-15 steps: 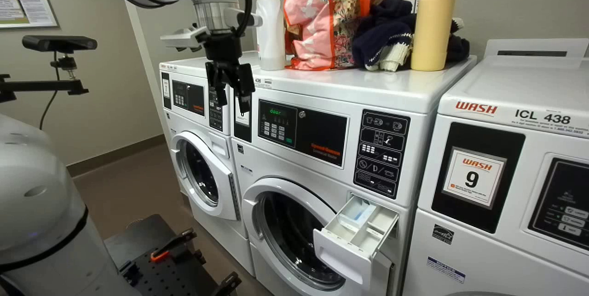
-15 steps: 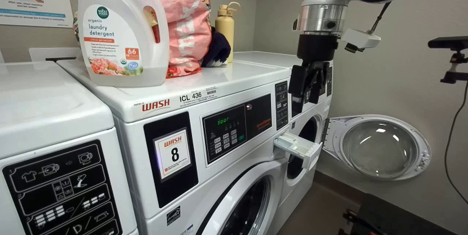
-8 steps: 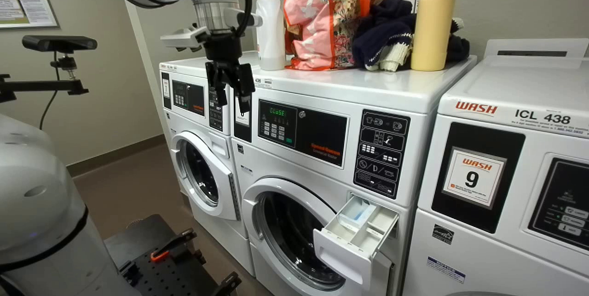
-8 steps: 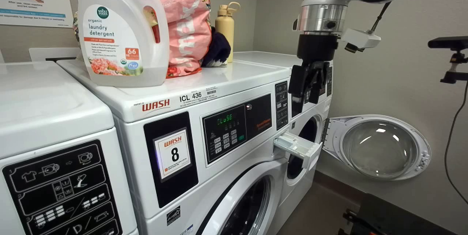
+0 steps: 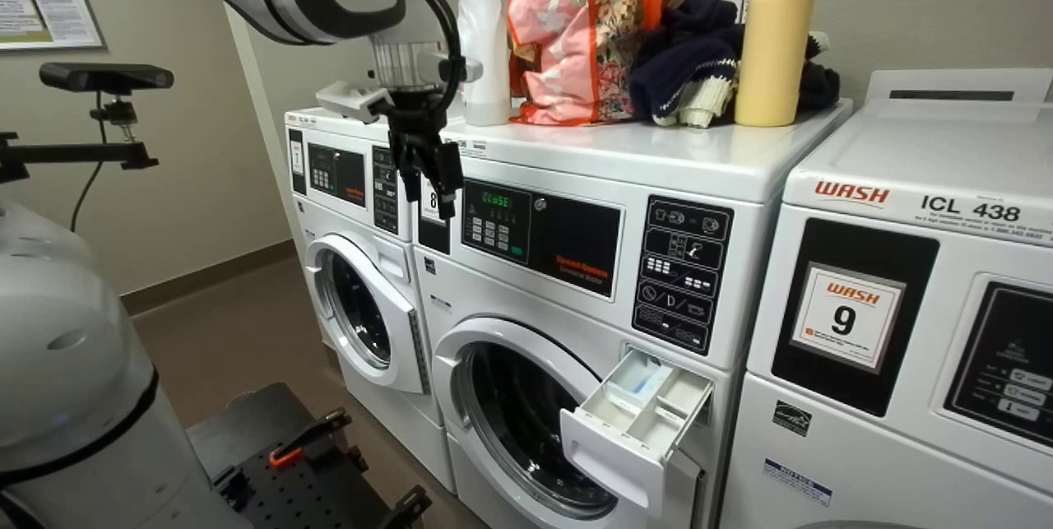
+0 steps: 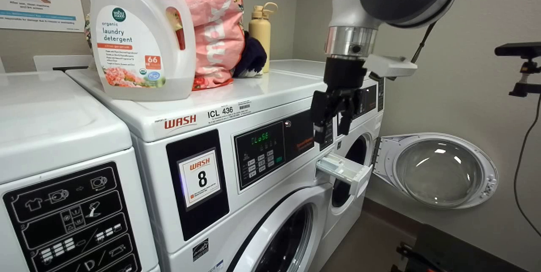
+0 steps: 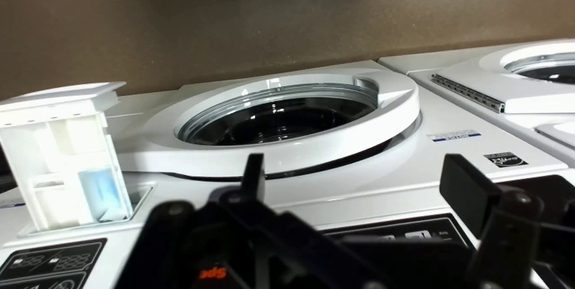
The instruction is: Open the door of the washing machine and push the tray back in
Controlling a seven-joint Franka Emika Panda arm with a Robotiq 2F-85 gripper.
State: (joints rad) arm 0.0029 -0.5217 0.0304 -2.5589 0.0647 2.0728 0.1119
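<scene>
In an exterior view, left of the claw (image 5: 429, 205), the twin washer (image 5: 358, 225) has its upper right corner covered by the claw. The claw itself points down, released, its fingers (image 7: 467, 190) parted; the wrist view shows the gap between them. Below and to its right, in an exterior view, sits the door (image 5: 526, 422), a wide pale rim around dark glass. The tray (image 5: 610, 463) overlaps the door's right side, the view's bottom edge crops its foot, and in the wrist view a dark gap runs along the rim; whether it is latched cannot be told. Right of the claw's tips, the washing machine (image 5: 568, 315) shows a dark panel (image 5: 568, 233) reading "CLoSE" in green, mostly blocked by the claw in the wrist view. Higher, a pink bag (image 5: 568, 44) runs out of the top. Farther right and lower, well apart from the claw, the tray juts out: white, flat-fronted, split into compartments, one tinted pale blue; in the wrist view glare washes out its walls. Farthest right, the machine marked 9 (image 5: 905, 447) is cut off.
</scene>
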